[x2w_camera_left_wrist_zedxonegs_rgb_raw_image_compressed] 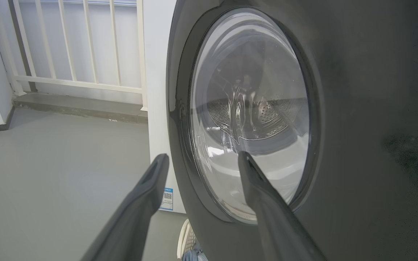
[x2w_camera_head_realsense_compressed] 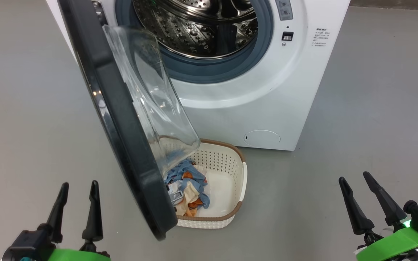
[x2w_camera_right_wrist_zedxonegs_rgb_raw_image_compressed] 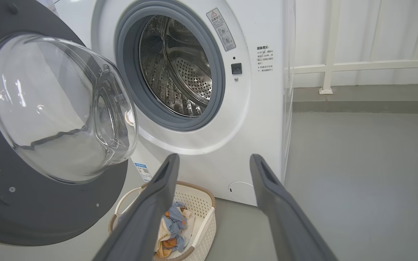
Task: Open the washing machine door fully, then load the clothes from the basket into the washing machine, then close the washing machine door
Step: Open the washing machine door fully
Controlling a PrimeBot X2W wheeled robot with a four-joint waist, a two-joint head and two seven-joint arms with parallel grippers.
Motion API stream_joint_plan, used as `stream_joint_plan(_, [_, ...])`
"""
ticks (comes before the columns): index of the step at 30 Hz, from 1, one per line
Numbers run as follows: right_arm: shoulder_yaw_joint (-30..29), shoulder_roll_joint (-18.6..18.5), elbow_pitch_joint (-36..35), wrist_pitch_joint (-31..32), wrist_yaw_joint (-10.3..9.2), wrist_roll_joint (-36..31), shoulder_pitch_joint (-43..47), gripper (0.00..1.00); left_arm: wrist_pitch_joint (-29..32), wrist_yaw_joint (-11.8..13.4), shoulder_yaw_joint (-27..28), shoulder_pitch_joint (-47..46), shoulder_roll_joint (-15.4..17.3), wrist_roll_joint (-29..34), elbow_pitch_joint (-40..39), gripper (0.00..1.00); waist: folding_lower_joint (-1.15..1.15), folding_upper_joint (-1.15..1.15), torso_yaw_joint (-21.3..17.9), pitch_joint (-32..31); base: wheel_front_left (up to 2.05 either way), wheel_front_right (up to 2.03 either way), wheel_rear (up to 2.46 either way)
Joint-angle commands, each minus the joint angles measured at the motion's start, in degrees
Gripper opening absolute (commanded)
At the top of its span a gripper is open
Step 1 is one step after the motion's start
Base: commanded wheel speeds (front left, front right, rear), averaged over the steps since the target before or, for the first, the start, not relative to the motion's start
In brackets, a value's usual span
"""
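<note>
The white washing machine (x2w_camera_head_realsense_compressed: 267, 101) stands ahead with its steel drum (x2w_camera_head_realsense_compressed: 201, 25) exposed. Its black door (x2w_camera_head_realsense_compressed: 122, 127) with a bulging glass window (x2w_camera_head_realsense_compressed: 151, 98) swings out toward me, partly open, over the cream basket (x2w_camera_head_realsense_compressed: 236, 170) on the floor. Light blue and orange clothes (x2w_camera_head_realsense_compressed: 189, 188) lie in the basket's left half. My left gripper (x2w_camera_head_realsense_compressed: 79, 188) is open at the lower left, facing the door's outer side (x2w_camera_left_wrist_zedxonegs_rgb_raw_image_compressed: 357, 127). At the lower right, my right gripper (x2w_camera_head_realsense_compressed: 356, 179) is open and empty, pointing at the machine (x2w_camera_right_wrist_zedxonegs_rgb_raw_image_compressed: 259, 119) and basket (x2w_camera_right_wrist_zedxonegs_rgb_raw_image_compressed: 201, 203).
Grey floor (x2w_camera_head_realsense_compressed: 357, 127) stretches on both sides of the machine. A white railing (x2w_camera_left_wrist_zedxonegs_rgb_raw_image_compressed: 78, 47) and a low step (x2w_camera_left_wrist_zedxonegs_rgb_raw_image_compressed: 78, 105) run behind it. The open door hangs between my left gripper and the basket.
</note>
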Motion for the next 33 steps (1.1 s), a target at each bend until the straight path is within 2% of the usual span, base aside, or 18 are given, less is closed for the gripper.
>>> stream_joint_plan(1, [1.0,-0.9,-1.0,-0.7,0.09,-0.3,-1.7,1.0,-0.5,-0.2,1.7,-0.9,1.0,-0.2,-1.7,1.0,0.0,0.0,0.0,-0.1,0.0,0.0,0.0])
stream_joint_plan(31, [1.2,-1.1,-0.4,-0.7,0.09,-0.1,-1.4,1.0,-0.5,-0.2,1.9,-0.7,1.0,0.1,-3.3,1.0,0.0,0.0,-0.3,-1.0,0.0,0.0,0.0])
stream_joint_plan(32, [1.1,-1.1,-0.4,-0.7,0.09,-0.1,-1.3,1.0,-0.5,-0.2,1.9,-0.8,1.0,0.1,-3.7,0.91,0.0,0.0,-0.3,-1.1,0.0,0.0,0.0])
stream_joint_plan(33, [1.1,-1.1,-0.4,-0.7,0.09,0.0,-1.3,1.0,-0.5,-0.1,1.9,-0.8,1.0,0.2,-4.2,0.6,0.0,0.0,-0.3,-1.1,0.0,0.0,0.0])
